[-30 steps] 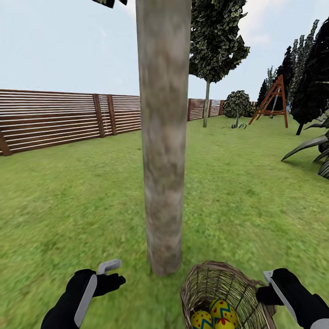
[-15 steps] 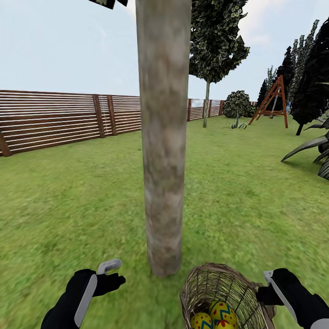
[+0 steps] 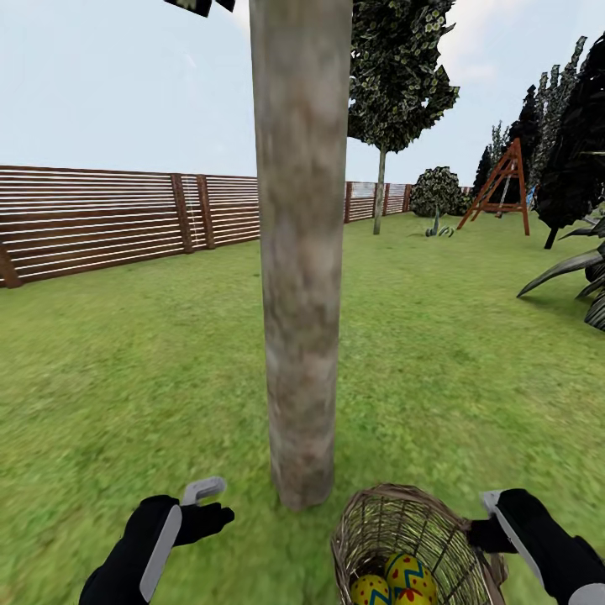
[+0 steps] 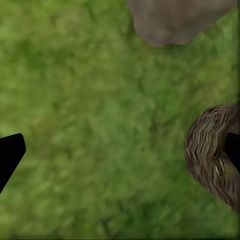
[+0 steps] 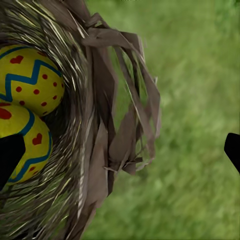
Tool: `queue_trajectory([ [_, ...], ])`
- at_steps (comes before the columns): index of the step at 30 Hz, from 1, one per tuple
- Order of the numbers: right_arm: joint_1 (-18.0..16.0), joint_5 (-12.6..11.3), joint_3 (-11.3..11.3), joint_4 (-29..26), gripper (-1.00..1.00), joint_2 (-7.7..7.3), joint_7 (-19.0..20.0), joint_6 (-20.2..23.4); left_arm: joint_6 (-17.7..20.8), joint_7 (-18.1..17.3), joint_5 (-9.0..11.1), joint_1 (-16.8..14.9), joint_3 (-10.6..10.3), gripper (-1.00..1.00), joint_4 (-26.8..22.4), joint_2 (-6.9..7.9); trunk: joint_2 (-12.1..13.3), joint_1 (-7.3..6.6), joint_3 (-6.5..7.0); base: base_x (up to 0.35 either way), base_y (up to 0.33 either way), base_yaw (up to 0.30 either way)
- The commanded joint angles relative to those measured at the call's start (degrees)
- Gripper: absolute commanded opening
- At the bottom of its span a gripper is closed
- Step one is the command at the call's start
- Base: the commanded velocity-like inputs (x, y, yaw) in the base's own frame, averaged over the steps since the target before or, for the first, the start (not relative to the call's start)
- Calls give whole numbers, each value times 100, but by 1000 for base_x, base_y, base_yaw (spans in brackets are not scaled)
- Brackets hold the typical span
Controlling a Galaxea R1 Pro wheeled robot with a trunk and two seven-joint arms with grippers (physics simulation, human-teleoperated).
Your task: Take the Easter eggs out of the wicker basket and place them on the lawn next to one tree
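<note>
A: Right, the wicker basket sits on the lawn just beside the foot of the tree, and all three Easter eggs are in it, bunched at the bottom.

B: And the right gripper?

A: Hard against the basket's rim on the side away from the trunk. On the right wrist view its two dark fingertips stand well apart, one over the eggs inside and one out over the grass, so it's spread wide astride the woven wall, pinching nothing that I can see.

B: The left gripper?

A: Hanging low over bare grass on the far side of the trunk from the basket, empty. One pale finger shows, and whether it's spread or pressed together I can't tell.

B: How do those eggs handle?

A: My read: smooth, hard, rounded shells, light but slippery, likely to squirt out of a pinch near the tip. Take one across its widest middle, fingers on opposite flanks, coming straight down into the basket mouth.

B: And the basket itself?

A: Looks light and springy; the loose weave at the rim could snag a finger, and a nudge might tip it, since it's taller than wide
</note>
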Motion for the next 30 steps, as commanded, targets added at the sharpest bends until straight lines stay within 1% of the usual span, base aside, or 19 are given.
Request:
queue_trajectory([
  [1, -4, 0, 24, -7, 100, 26, 1, 23, 29, 12, 30, -3, 17, 100, -3, -22, -3, -1, -6, 0, 0, 0],
  [3, -4, 10, 20, -9, 100, 89, 3, 23, 30, 11, 35, -3, 32, 100, 0, -36, -3, -1, -6, 0, 0, 0],
  [7, -4, 15, 18, -9, 100, 101, 3, 28, 30, 10, 41, -3, 50, 100, 1, -39, -3, -1, -6, 0, 0, 0],
  [13, -4, 14, 22, -16, 100, 99, -3, 61, 30, 32, 27, -3, 46, 100, 1, -44, 238, -133, 102, 0, 0, 0],
  [19, -4, 16, 10, -17, 100, 46, -8, 81, 30, 36, 17, -3, 40, 100, 8, -48, 478, -264, 209, 0, 0, 0],
  [30, -4, 29, 26, -1, 100, 58, -30, 68, 30, 28, 17, -3, 36, 100, 1, -49, 920, -506, 407, 0, 0, 0],
])
